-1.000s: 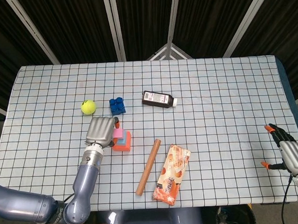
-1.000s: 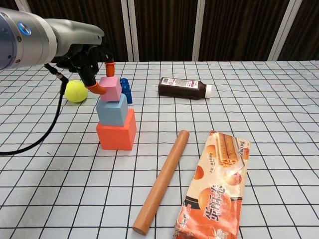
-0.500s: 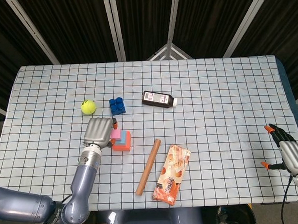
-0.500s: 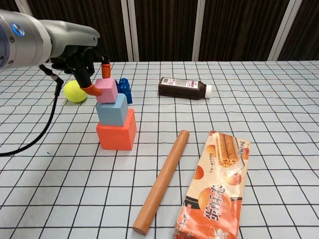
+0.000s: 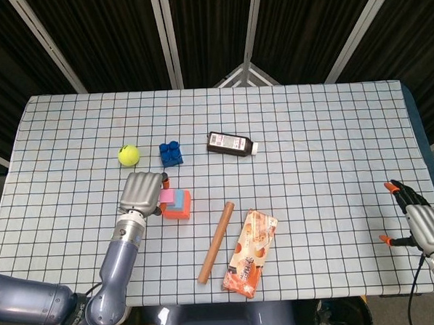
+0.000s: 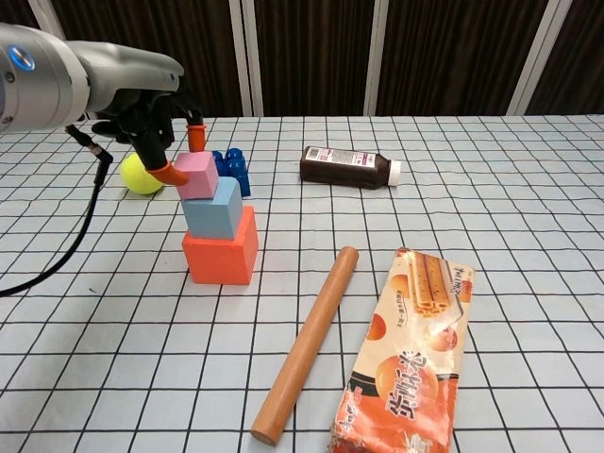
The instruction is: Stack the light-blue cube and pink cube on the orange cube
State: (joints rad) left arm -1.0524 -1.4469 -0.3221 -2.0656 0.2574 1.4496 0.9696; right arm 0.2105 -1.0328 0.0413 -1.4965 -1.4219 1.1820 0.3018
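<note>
The orange cube stands on the table with the light-blue cube stacked on it. The pink cube sits tilted on the light-blue cube's top, overhanging its left edge. My left hand pinches the pink cube between two orange-tipped fingers. From above, the left hand covers the left side of the stack, with parts of all three cubes showing. My right hand hangs off the table's right front corner, fingers apart and empty.
A yellow tennis ball and a dark-blue toy brick lie just behind the stack. A brown bottle lies further right. A wooden rod and a snack pack lie in front, right of the stack.
My left hand has drifted left and slightly down, carrying the pink cube with it, so the cube now overhangs the light-blue cube's left edge. The right hand has not moved.
</note>
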